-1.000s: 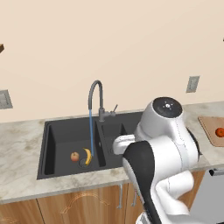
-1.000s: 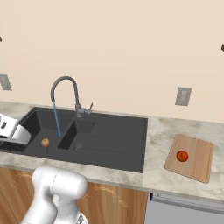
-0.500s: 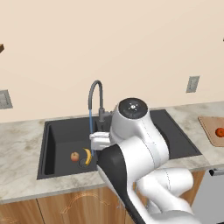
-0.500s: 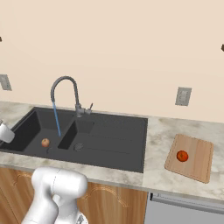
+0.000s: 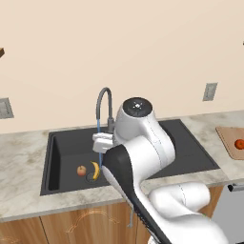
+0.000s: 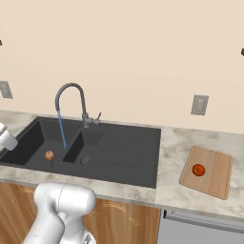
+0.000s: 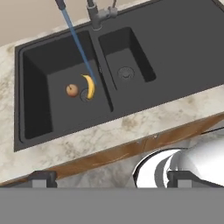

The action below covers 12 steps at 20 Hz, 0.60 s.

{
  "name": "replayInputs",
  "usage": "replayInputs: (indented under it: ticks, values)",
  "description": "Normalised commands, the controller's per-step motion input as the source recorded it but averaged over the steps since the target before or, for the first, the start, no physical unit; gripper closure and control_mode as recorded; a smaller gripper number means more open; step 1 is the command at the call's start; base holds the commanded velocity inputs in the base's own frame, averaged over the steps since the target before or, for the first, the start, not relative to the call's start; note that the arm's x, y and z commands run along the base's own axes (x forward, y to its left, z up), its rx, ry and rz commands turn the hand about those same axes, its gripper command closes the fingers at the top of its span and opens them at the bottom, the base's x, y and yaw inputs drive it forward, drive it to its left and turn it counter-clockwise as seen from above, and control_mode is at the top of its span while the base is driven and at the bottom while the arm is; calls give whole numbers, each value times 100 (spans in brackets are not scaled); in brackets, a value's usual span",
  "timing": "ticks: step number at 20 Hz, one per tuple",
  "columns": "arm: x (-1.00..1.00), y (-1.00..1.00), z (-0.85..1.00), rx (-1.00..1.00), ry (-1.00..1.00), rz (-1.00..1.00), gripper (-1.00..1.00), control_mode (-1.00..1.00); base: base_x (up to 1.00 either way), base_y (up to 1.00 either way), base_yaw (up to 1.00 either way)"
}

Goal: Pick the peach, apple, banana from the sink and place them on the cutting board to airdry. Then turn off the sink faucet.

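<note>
A: Position check. Where's the fruit?

B: Banana [image 7: 89, 86] lies in the large basin of the sink [image 7: 26, 105], curved, yellow, dark at the tips, partly over the round drain. A small round reddish-tan fruit [image 7: 72, 90], matte skin, sits just beside it on the left. Peach or apple, can't tell which at this size. One round orange-red fruit [image 6: 198, 169] is on the cutting board [image 6: 217, 178], far right on the counter.

A: Why there?

B: My read: the two in the basin sit under the water stream [image 7: 78, 41] for rinsing; the thin blue line comes down right at the banana. The board is flat pale wood with rounded corners, well apart from the sink, a dry spot for airing.

A: Gripper?

B: Gripper [image 7: 109, 179] hangs above the near counter edge, looking down into the sink. Fingertips [image 7: 42, 178] spread wide, released, nothing between them. Likely poised that way to come down on the next fruit.

A: Faucet?

B: Sink faucet [image 5: 104, 102], dark grey metal gooseneck, thin side lever, running. Basin is matte black, hard-edged; counter [image 6: 176, 143] mottled beige stone.

A: Judgement?

B: One fruit placed, two left, faucet last. Banana's curve gives a narrow middle to pinch; wet skin may slip.
</note>
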Motion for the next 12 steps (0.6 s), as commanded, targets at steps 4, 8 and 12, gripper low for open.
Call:
replayInputs:
  ticks: [4,8,12]
  values:
    - [37,0,-9,7,1,0,-100,-100,0,0,0]
    - [31,7,-11,4,0,-3,-100,-100,0,0,0]
    - [32,10,-14,4,1,-4,-100,-100,0,0,0]
